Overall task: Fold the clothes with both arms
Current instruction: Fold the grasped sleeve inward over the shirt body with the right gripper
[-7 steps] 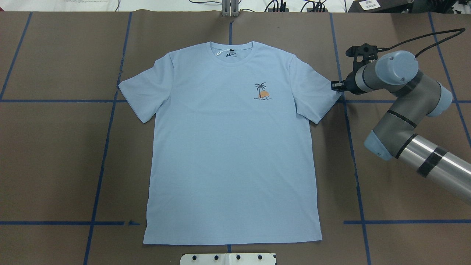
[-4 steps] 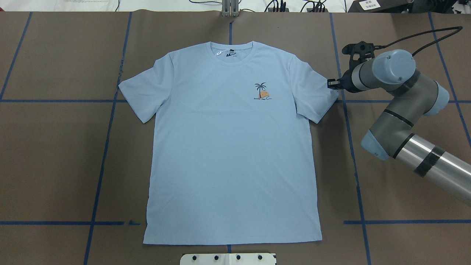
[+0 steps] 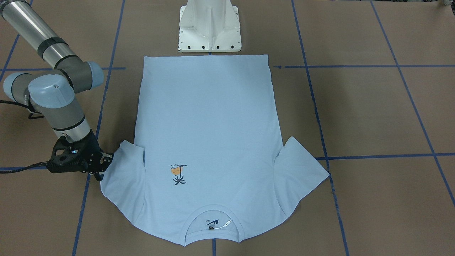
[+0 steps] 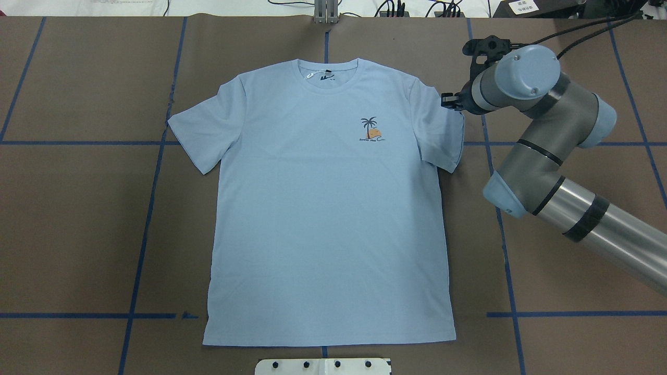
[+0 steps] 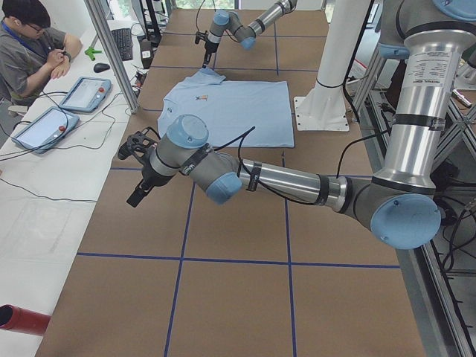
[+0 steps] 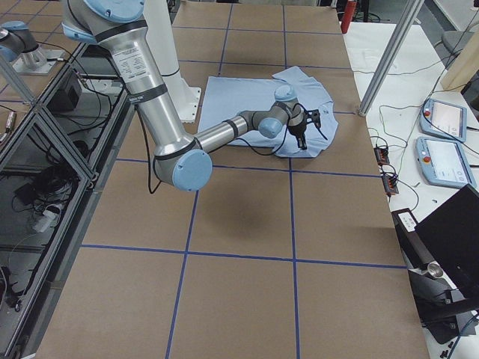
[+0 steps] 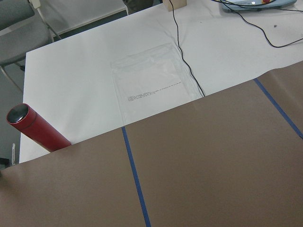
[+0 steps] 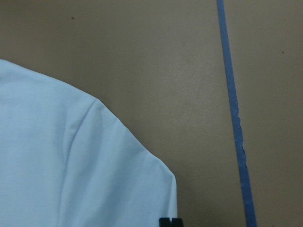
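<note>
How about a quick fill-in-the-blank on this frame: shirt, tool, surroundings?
1. The T-shirt lies flat on the table with its printed side facing ____.
2. The right tool meets the outer edge of one ____ of the T-shirt.
3. The chest print shows a ____ tree.
4. In the left wrist view, a ____ cylinder lies at the edge of the brown paper.

Missing words: up; sleeve; palm; red

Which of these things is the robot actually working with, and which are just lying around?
In the job: T-shirt; right gripper, at its sleeve; left gripper, away from it.
Just lying about: red cylinder; clear plastic pouch; control tablets.
</note>
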Motion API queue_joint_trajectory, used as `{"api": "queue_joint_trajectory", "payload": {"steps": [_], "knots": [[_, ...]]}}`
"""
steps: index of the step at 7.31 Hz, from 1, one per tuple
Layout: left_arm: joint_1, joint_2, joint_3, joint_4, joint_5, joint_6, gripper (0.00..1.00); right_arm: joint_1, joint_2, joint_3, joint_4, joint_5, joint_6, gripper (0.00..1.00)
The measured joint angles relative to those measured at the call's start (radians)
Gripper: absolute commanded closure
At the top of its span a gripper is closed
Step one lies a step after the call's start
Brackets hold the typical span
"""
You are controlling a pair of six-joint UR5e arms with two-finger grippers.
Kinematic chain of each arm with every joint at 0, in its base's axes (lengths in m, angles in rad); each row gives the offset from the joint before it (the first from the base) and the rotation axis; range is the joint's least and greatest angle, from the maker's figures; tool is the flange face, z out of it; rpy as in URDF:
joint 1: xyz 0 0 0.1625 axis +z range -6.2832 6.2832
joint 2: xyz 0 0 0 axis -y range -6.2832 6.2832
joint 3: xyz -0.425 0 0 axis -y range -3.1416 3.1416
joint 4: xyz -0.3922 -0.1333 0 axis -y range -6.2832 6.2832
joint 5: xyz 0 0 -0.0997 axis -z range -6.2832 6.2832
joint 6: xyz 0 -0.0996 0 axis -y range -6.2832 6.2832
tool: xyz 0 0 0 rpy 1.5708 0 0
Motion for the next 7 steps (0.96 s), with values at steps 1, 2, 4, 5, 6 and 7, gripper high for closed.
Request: {"api": "queue_joint_trajectory", "payload": {"steps": [1,2,4,5,6,7], "knots": [[0.000,0.000,0.000,0.000,0.000,0.000,0.00,-0.037,0.057,0.014,-0.086,-0.061,0.061,1.00],[0.000,0.000,0.000,0.000,0.000,0.000,0.00,-0.073,0.111,0.017,-0.154,-0.118,0.113,1.00],[0.000,0.000,0.001,0.000,-0.004,-0.001,0.00,-0.138,0.202,-0.014,-0.225,-0.222,0.194,1.00],[0.000,0.000,0.002,0.000,-0.005,-0.001,0.00,-0.164,0.248,-0.061,-0.233,-0.261,0.217,1.00],[0.000,0.000,0.002,0.000,-0.005,-0.001,0.00,-0.183,0.298,-0.128,-0.233,-0.291,0.236,1.00],[0.000,0.000,0.002,0.001,-0.006,-0.002,0.00,-0.198,0.333,-0.184,-0.229,-0.319,0.248,0.01]]}}
